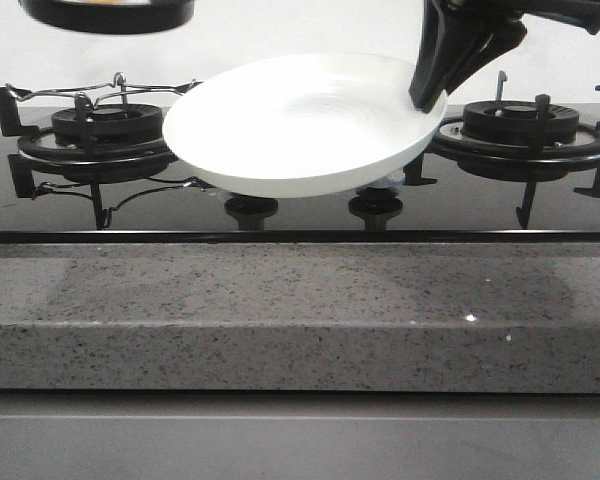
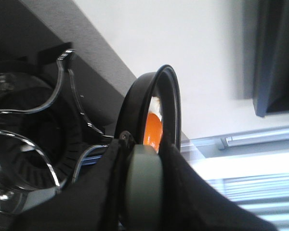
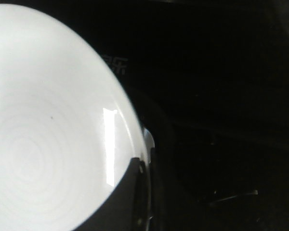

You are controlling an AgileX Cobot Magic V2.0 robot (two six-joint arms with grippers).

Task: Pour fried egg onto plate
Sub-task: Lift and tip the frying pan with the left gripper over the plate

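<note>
Front view: my right end effector [image 1: 432, 92] pinches the plate [image 1: 300, 125] by its rim, tilted above the stove [image 1: 300, 205]. My left end effector [image 2: 139, 163] clamps the pan [image 2: 139, 103]; the fried egg [image 2: 153, 130] lies inside.

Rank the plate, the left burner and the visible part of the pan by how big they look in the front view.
1. Plate: clearly largest, though it is held nearer the camera.
2. Left burner: next, counting its grate.
3. Pan: smallest as seen, but it is cut off by the frame's top edge, so its full size is unsure.
</note>
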